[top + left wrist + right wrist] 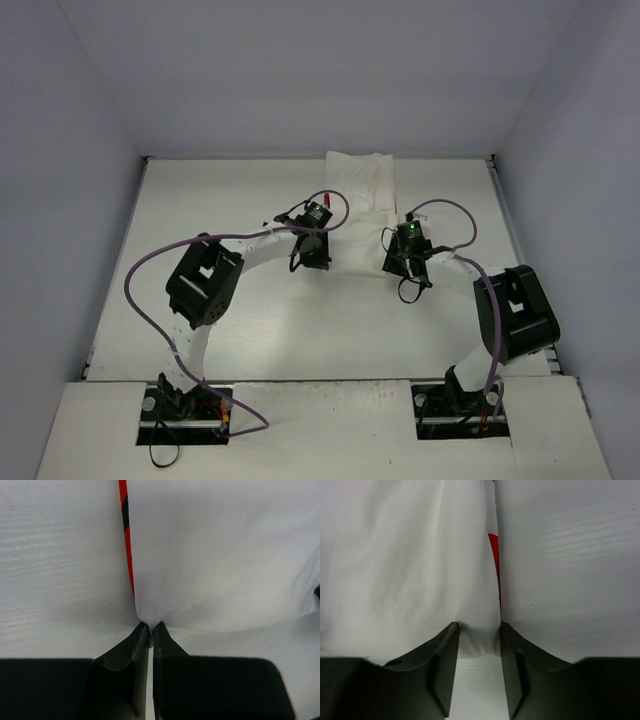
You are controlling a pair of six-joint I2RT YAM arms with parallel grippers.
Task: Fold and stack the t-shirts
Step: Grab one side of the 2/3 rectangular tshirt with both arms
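Left gripper is pinched together on the t-shirt at its near hem, cloth puckering up out of the tips — that grip looks sound. Right gripper isn't committed: jaws apart, straddling the other hem corner with cloth between them, no squeeze visible. The shirt is a narrow folded strip on the table, running from centre out to 12 o'clock by the back wall. The left pincer is at its 7 o'clock corner, the right at 5 o'clock. My read: you're set up for the bottom-to-top fold. Close the right fully before any lift and check it has every layer. Then raise both corners together and level, carry toward 12 o'clock, and keep the span taut so the strip doesn't skew. Writing — only a red sliver of print shows along the folded edge near 12 o'clock in both wrist views, no lettering or brand readable
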